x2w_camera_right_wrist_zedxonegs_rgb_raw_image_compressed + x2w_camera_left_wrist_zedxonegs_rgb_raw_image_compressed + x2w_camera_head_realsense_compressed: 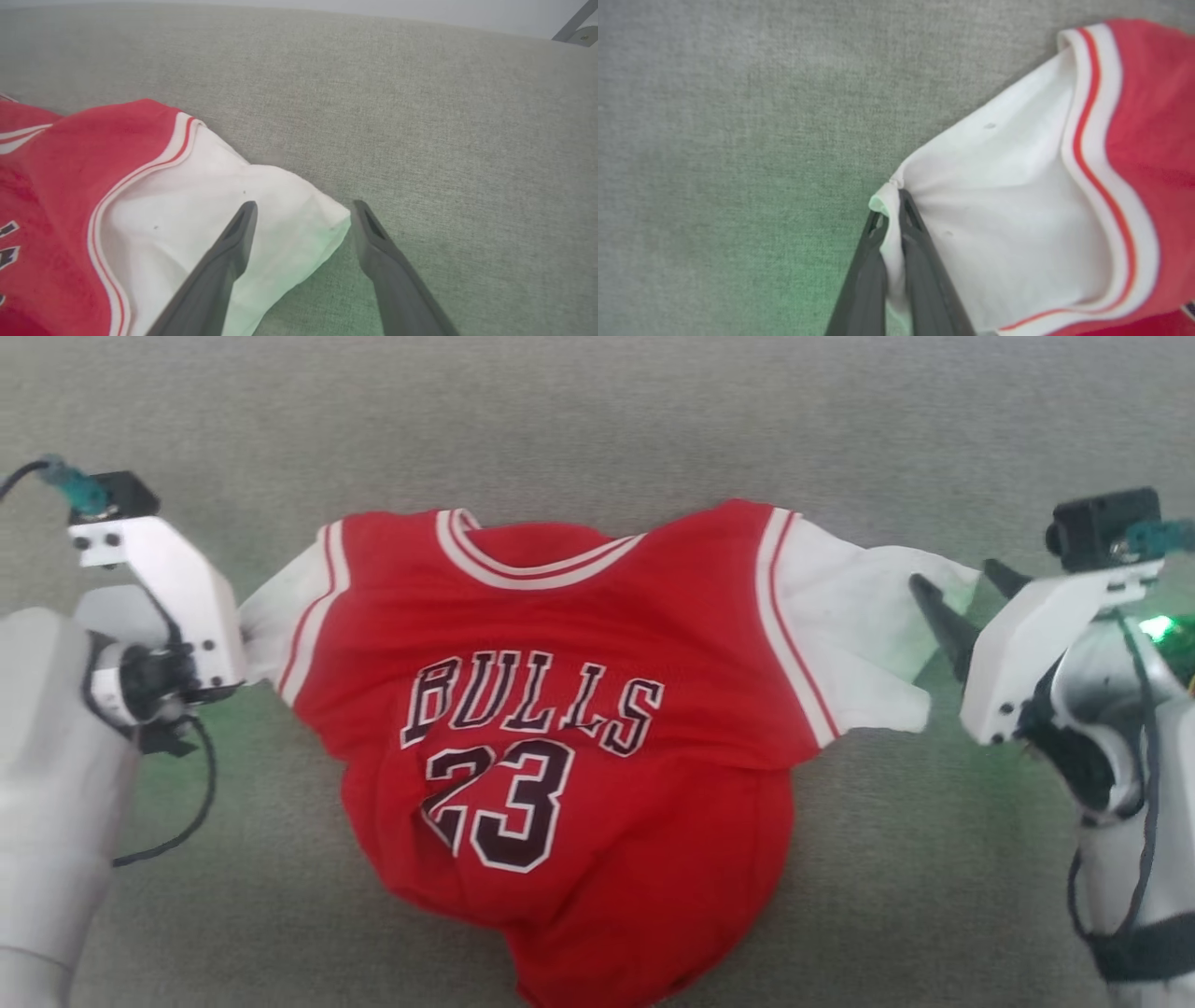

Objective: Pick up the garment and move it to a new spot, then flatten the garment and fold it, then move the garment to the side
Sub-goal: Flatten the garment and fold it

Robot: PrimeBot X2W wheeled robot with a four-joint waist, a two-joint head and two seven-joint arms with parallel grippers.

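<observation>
Bottom centre of the head view: rumpled red hem of the shirt (pixel 560 709), soft jersey knit, face up mid-frame. Above that, "BULLS 23" in black, white-outlined letters. At mid-left, left gripper (pixel 889 210) pinched tight on the tip of one white sleeve. At mid-right, right gripper (pixel 957 577) spread wide, straddling the other sleeve's edge, gripping nothing. Striped collar beyond, then open grey woven surface (pixel 597 420) up to the top edge.

Perhaps a lab: grey cloth-covered tabletop (pixel 597 420), metal bracket (pixel 577 28).
</observation>
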